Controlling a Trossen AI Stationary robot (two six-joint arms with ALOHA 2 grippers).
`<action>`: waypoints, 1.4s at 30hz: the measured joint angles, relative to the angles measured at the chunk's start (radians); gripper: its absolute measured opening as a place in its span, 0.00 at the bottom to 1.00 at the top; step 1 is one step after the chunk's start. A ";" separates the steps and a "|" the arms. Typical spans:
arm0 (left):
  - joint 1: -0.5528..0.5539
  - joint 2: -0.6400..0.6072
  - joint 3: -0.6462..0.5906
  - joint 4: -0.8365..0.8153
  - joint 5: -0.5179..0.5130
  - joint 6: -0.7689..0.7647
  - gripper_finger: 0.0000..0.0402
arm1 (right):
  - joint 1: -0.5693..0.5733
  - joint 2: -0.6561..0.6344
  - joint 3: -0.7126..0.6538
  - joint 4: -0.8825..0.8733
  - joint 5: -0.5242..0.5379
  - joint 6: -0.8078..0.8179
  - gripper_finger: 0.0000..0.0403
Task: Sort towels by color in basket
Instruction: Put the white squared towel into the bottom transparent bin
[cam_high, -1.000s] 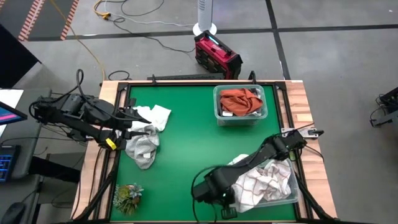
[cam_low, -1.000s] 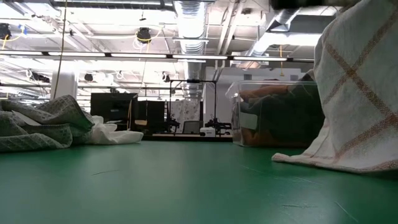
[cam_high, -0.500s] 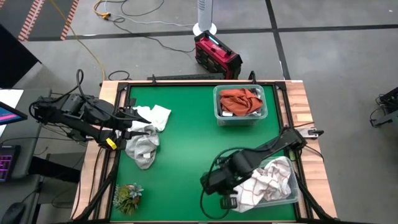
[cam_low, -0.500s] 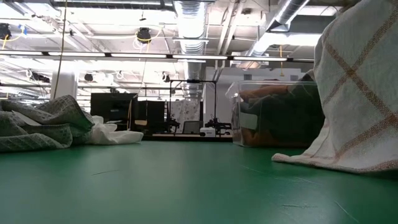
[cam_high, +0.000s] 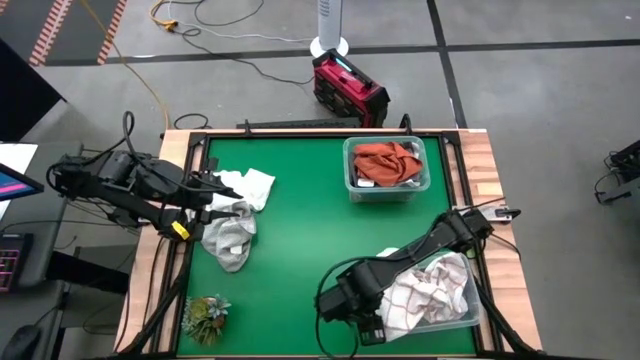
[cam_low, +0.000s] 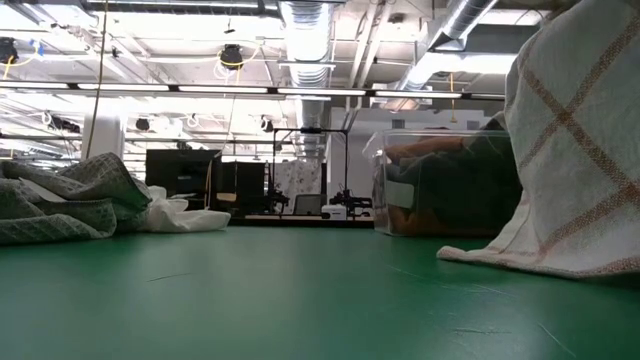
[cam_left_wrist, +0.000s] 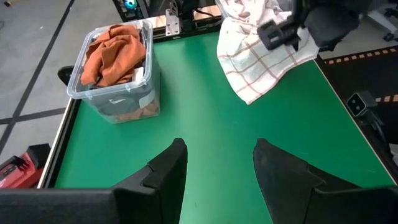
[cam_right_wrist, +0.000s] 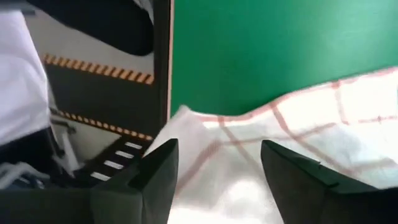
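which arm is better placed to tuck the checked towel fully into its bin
Right. The right gripper hangs open directly beside the white checked towel, which drapes over the rim of the near clear bin. The left gripper is across the table, open, by the pile of pale towels.

I can read no text, label, brand, number or sign in any of my views. The clear bin (cam_left_wrist: 118, 74) holding the rust-orange towel (cam_left_wrist: 115, 53), far ahead of my left arm's jaws, carries a pale sticker (cam_left_wrist: 118, 102) on its side, but its face is too small for me to make out any lettering. The red case (cam_high: 348, 90) on the floor beyond the tabletop (cam_high: 300, 230) shows no marking I can read. The distant screens (cam_low: 180, 180) in the room show nothing legible.
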 joint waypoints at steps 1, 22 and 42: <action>0.000 0.000 0.000 0.000 0.000 0.000 0.43 | 0.000 0.002 -0.012 0.001 0.000 -0.015 0.61; 0.000 0.000 0.000 -0.001 0.000 0.007 0.43 | -0.005 -0.001 -0.147 -0.001 -0.128 -0.162 0.05; 0.000 0.000 0.000 -0.004 0.000 -0.016 0.43 | -0.031 -0.315 -0.123 0.000 0.068 0.102 0.05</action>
